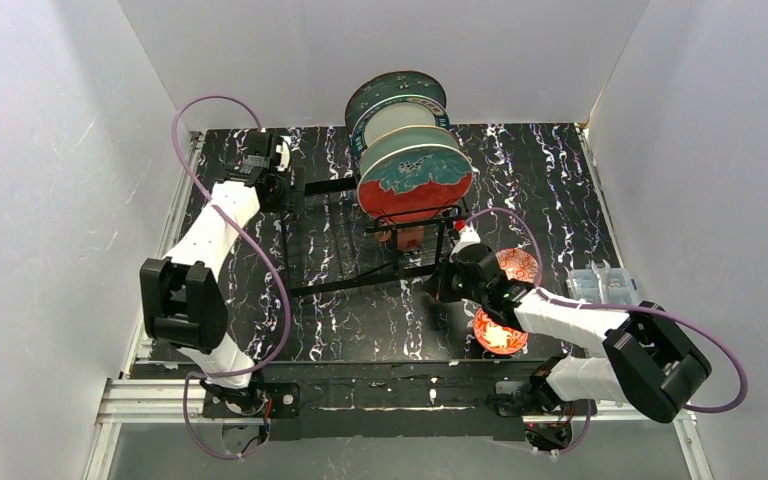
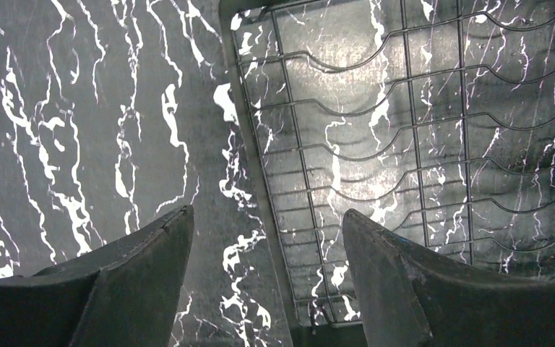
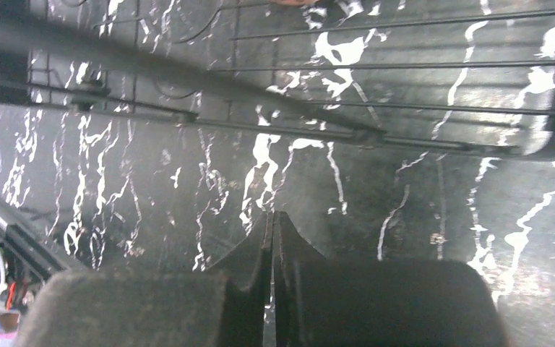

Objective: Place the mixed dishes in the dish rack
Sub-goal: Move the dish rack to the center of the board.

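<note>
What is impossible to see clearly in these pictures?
Top view: mug partly hidden by the plates; a second mug is not visible.
Top view: nearer bowl partly covered by the right arm.
Top view: clear box contents too small.
Right wrist view: orange object cut off by the top edge.

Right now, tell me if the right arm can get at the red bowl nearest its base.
Probably yes. The bowl sits on open table, partly under that arm. But the right gripper is shut and lies beyond it, by the rack, so the arm would have to draw back and open.
</note>
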`<control>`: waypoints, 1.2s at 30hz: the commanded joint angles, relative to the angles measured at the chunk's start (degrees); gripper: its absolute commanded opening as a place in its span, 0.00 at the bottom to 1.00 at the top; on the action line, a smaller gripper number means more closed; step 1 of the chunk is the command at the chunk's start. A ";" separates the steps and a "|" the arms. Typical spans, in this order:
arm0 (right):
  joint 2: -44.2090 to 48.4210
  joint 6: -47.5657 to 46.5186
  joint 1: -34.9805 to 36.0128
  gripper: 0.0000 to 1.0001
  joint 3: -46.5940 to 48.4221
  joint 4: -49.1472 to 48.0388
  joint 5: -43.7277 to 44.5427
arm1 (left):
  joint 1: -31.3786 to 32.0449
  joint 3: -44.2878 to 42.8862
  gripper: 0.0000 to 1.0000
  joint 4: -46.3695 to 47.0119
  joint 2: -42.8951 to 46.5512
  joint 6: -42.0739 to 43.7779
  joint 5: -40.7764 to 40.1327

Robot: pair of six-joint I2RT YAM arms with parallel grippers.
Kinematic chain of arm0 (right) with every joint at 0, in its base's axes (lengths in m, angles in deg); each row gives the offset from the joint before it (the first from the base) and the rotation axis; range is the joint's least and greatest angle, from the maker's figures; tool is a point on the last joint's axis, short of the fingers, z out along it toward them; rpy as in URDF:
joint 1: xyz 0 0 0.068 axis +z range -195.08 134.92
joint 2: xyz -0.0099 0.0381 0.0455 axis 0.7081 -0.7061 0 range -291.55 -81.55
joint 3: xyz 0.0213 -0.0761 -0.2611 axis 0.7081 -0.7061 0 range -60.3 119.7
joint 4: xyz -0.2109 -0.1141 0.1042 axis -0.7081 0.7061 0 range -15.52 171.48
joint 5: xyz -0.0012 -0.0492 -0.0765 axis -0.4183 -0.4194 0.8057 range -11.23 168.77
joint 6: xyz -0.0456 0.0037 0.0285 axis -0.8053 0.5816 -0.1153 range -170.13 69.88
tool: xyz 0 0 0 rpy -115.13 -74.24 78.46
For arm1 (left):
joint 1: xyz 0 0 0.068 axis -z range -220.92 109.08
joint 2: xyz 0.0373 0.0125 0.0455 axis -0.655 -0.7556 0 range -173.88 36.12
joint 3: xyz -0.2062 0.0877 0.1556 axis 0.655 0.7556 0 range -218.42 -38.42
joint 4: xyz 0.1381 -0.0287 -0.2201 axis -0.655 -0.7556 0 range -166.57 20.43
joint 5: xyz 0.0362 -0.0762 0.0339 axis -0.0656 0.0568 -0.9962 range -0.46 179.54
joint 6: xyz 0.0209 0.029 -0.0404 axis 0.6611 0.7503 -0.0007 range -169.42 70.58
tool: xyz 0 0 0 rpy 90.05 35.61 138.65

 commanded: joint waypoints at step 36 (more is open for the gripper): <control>9.09 9.38 5.65 0.01 -7.67 -6.84 5.12 | 0.09 -24.09 0.77 12.32 -29.58 28.36 24.65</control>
